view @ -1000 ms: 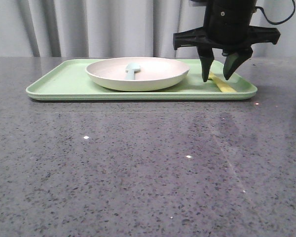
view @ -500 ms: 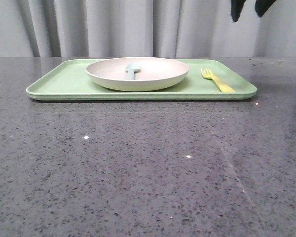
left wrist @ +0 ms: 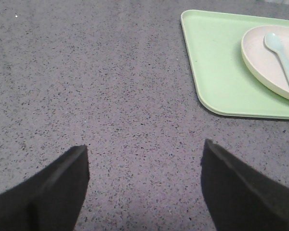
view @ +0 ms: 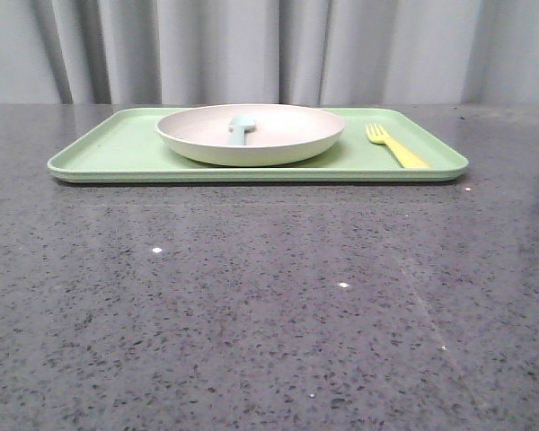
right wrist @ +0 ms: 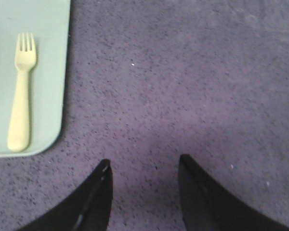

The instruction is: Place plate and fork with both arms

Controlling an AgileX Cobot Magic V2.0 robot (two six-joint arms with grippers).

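Nearest the front camera lies bare speckled counter [view: 269, 305]; neither arm shows in that view. In the wrist views, the left gripper [left wrist: 144, 185] stands wide apart and holds nothing, over counter short of the tray's corner; the right gripper [right wrist: 144, 190] is narrower, also holding nothing, over counter just off the tray's edge. Farther back, across the frame's upper middle, sits the tray [view: 108, 153]. The plate [view: 251, 135] rests at centre on it with a spoon [view: 241, 127] inside; the fork [view: 395, 146] lies at right, apart from the plate. The risk, I judge: with both items seemingly placed, a low sweep by either arm could nudge the tray.
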